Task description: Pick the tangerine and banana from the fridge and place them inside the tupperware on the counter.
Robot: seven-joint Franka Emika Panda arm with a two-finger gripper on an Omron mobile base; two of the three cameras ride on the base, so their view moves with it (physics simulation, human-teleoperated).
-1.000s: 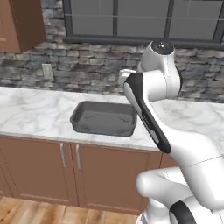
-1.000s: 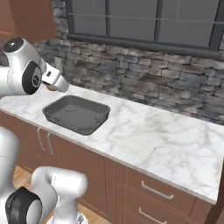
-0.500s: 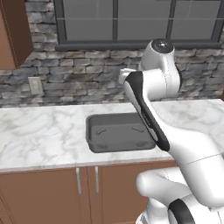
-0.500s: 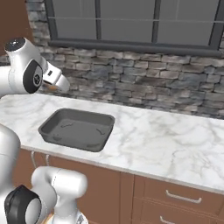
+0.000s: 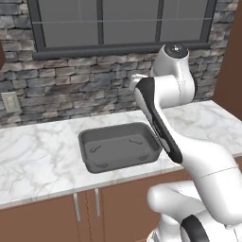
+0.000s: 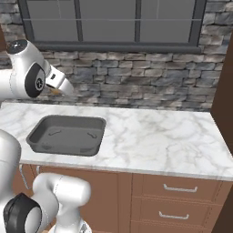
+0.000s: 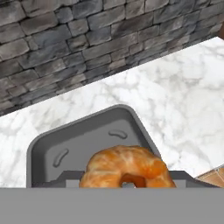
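The tangerine (image 7: 127, 168) fills the bottom middle of the hand view, held in my gripper (image 7: 126, 181), which is shut on it. In the right base view the gripper (image 6: 61, 87) hangs above the far left of the dark grey tupperware (image 6: 68, 136), with a bit of orange at its tip. The tupperware (image 5: 118, 149) lies empty on the marbled counter (image 5: 38, 160), and in the hand view the tupperware (image 7: 87, 135) sits right below the fruit. In the left base view my own arm covers the hand. The banana and the fridge are out of view.
A grey stone wall (image 6: 150, 82) with a window (image 5: 123, 23) rises behind the counter. An outlet (image 5: 8, 101) sits on the wall at left. Wood drawers with silver handles (image 6: 175, 187) run below. A tall brown cabinet (image 6: 225, 91) bounds the counter's right end.
The whole picture has shifted: the base has driven, so the tupperware now sits more squarely ahead of me. The arm keeps its pose, still holding the tangerine.
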